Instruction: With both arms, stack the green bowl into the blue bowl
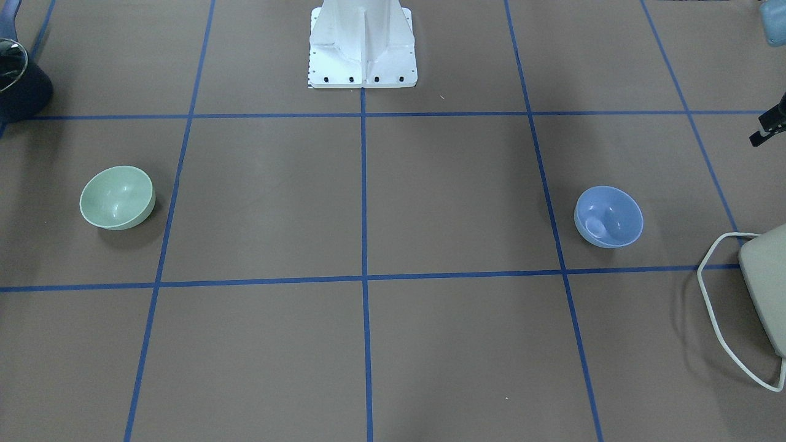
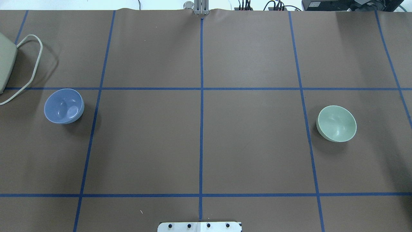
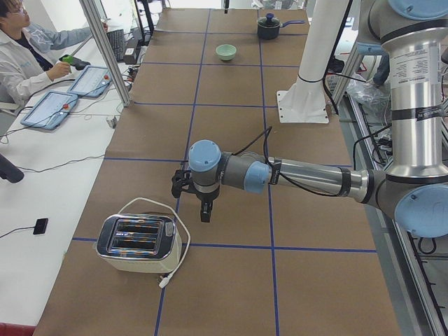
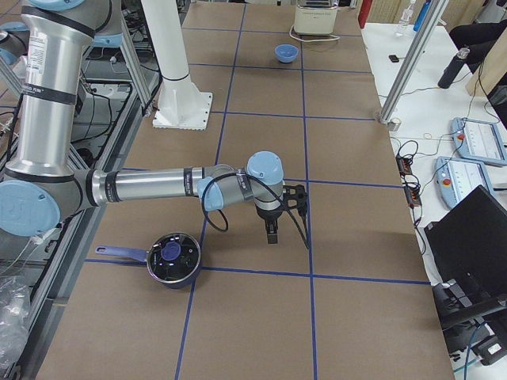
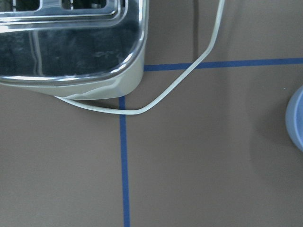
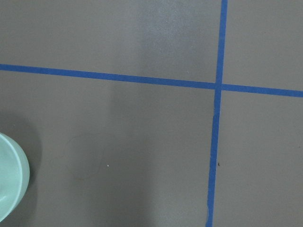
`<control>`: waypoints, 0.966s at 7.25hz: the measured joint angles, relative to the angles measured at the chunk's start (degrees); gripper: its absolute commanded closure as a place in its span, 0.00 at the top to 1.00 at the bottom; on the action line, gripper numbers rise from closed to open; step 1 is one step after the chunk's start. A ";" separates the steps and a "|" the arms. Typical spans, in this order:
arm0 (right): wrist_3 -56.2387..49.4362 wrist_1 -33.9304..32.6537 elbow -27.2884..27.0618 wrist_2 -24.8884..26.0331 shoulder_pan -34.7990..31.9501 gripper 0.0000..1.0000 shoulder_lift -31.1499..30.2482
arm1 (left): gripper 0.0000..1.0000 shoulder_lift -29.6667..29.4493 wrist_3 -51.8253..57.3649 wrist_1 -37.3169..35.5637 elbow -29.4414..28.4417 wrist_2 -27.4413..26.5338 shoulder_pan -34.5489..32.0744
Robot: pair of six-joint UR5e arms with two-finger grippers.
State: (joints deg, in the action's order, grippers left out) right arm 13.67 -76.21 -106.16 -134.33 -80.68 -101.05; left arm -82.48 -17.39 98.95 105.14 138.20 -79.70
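- Left arm [image 3: 308, 178] and right arm [image 4: 150, 186] reach out low over the table. Step in hand is the approach; nothing is stacked.
- Green bowl [image 2: 337, 123] sits upright at 3 o'clock from table centre (overhead view). Blue bowl [image 2: 64, 106] sits at 9 o'clock, well apart.
- Left gripper [image 3: 205, 213] and right gripper [image 4: 272, 232] point down, touching no bowl; jaw state cannot be told.
- Next, probably: left gripper takes the blue bowl's rim.

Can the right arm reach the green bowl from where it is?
Probably yes. The green bowl stands alone with nothing touching it. The right wrist camera shows its edge close by, so the right hand seems near, with no obstacle between.
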 measured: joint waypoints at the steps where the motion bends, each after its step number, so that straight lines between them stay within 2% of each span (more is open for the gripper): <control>1: -0.01 0.42 -0.26 -0.46 0.07 1.00 0.65 | 0.99 -0.82 -6.45 3.93 -0.25 -0.06 3.09; 3: 0.20 0.67 -0.34 -0.74 1.55 1.00 3.33 | 0.98 -5.44 -15.01 7.48 -2.76 -0.42 8.47; 5: 1.49 1.51 -0.20 -2.77 3.70 1.00 4.32 | 0.97 -11.11 -17.84 8.12 -7.25 -0.65 11.70; 7: 4.55 2.62 -0.14 -4.49 6.91 1.00 4.43 | 0.97 -13.76 -18.50 8.86 -10.54 -2.31 13.70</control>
State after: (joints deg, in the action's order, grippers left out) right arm 18.22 -73.59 -106.30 -138.81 -73.77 -96.62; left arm -96.24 -35.89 107.80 94.60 135.89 -66.00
